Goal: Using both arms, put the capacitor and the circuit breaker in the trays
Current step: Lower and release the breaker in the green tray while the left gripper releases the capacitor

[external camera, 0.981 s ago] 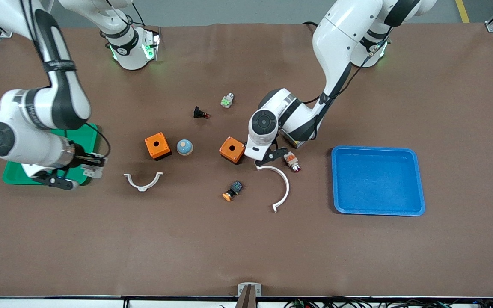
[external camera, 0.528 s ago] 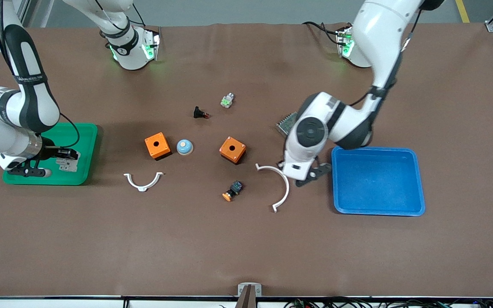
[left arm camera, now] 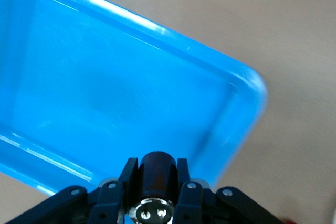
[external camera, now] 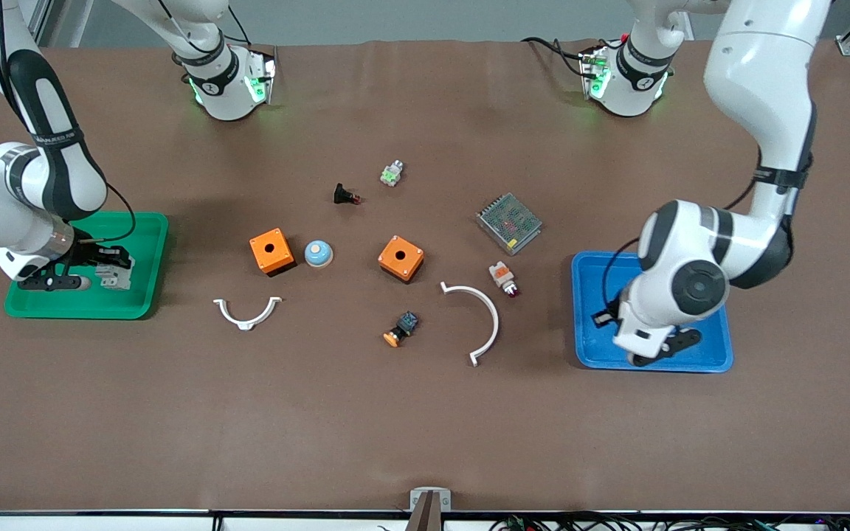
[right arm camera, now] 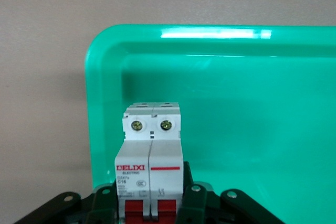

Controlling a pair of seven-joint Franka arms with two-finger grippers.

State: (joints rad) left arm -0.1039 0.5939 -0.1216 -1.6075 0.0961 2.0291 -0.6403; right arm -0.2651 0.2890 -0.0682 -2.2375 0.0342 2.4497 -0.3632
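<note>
Now that both arms have swung out, the left pincer (external camera: 643, 346) grips the capacitor (left arm camera: 157, 173) over the blue tray (external camera: 720, 310), and the right pincer (external camera: 100, 267) grips the circuit breaker (right arm camera: 150, 174) over the green tray (external camera: 146, 243), so both look ready to drop.

Brown bench (external camera: 425, 428) bearing a green tray (external camera: 146, 243) at the right arm's end and a blue tray (external camera: 690, 262) at the left arm's end. Between them lie two orange boxes (external camera: 271, 251) (external camera: 401, 258), a blue dome (external camera: 318, 253), two white curved clips (external camera: 246, 313) (external camera: 478, 321), a metal mesh module (external camera: 509, 223), an indicator lamp (external camera: 503, 278), and three small push-button parts (external camera: 346, 195) (external camera: 391, 173) (external camera: 401, 328).
</note>
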